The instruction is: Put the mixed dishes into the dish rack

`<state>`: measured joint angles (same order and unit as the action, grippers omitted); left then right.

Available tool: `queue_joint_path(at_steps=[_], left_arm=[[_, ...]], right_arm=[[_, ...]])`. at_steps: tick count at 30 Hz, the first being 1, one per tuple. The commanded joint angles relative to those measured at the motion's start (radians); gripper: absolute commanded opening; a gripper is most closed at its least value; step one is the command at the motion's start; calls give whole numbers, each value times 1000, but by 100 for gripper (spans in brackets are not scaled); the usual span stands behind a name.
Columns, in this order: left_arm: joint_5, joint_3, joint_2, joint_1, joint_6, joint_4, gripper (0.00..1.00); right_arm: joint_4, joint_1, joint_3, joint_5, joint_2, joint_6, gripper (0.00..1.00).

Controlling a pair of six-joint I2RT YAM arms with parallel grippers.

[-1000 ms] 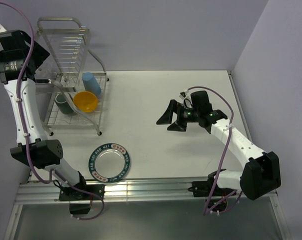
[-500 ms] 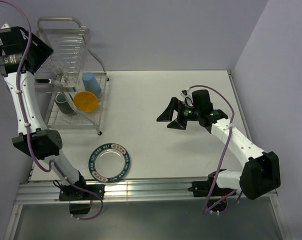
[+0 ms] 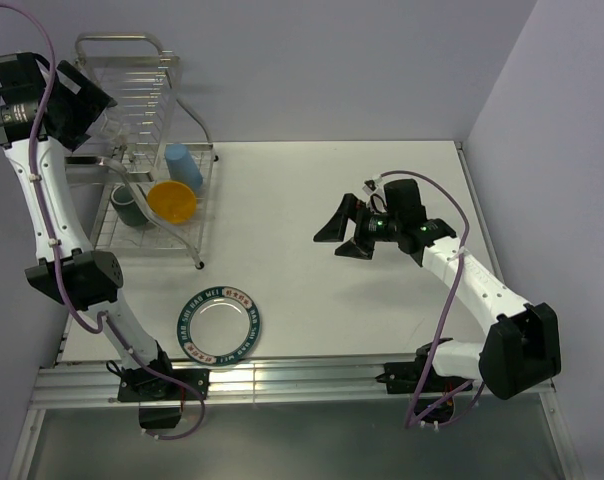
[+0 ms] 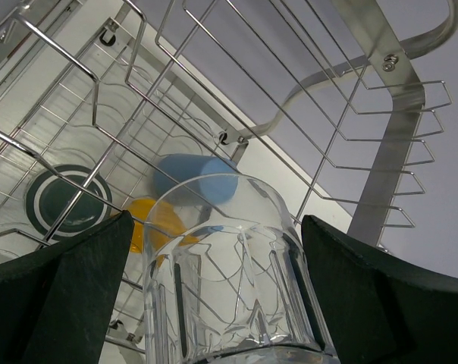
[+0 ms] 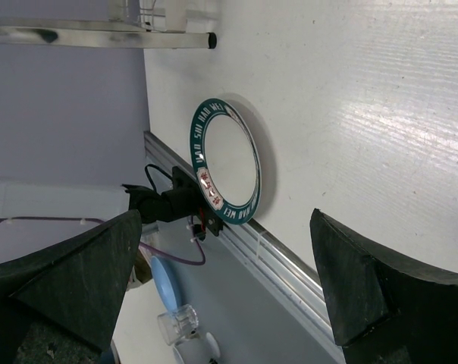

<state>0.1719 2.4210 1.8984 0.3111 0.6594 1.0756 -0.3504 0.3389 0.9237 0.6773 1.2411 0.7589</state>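
Left arm up high at the dish rack (image 3: pixel 147 100), back-left corner of the table (image 3: pixel 312 180)

Left gripper (image 4: pixel 215 220): jaws spread wide, small clear glass (image 4: pixel 229 258) tipped mouth down between them among the upper wires. I see a thin gap on one side of the glass; on the other side I cannot tell whether the finger touches it. I read the hand as apart, not clamped

Through the wires below the glass, from the left wrist camera, I can make out the blue, orange and green pieces on the lower tier

Lower tier from the top camera: orange-yellow bowl (image 3: pixel 171 201) tilted on its side, mouth facing the front of the table. Light blue cup (image 3: pixel 182 165) lying just behind it. Dark green-grey mug (image 3: pixel 130 208) to the left of the bowl, mouth down

Silver plate (image 3: pixel 219 325) with the green lettered rim lies flat on the table in front of the rack, near the front edge, not yet loaded

Right gripper (image 3: pixel 330 247): out over the middle of the table, well apart from rack and plate, fingers fully apart, nothing between them. Its wrist camera looks across the tabletop at the plate
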Motion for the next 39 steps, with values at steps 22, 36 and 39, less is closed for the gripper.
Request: queue_joint_path(at_steps=[22, 36, 39], left_arm=[[52, 35, -4, -1, 52, -88, 99], [72, 59, 16, 3, 80, -144, 99], [86, 72, 33, 3, 94, -158, 99]], right_arm=[[-2, -11, 72, 15, 40, -26, 100], [-2, -14, 81, 13, 52, -20, 100], [-2, -14, 89, 11, 57, -17, 100]])
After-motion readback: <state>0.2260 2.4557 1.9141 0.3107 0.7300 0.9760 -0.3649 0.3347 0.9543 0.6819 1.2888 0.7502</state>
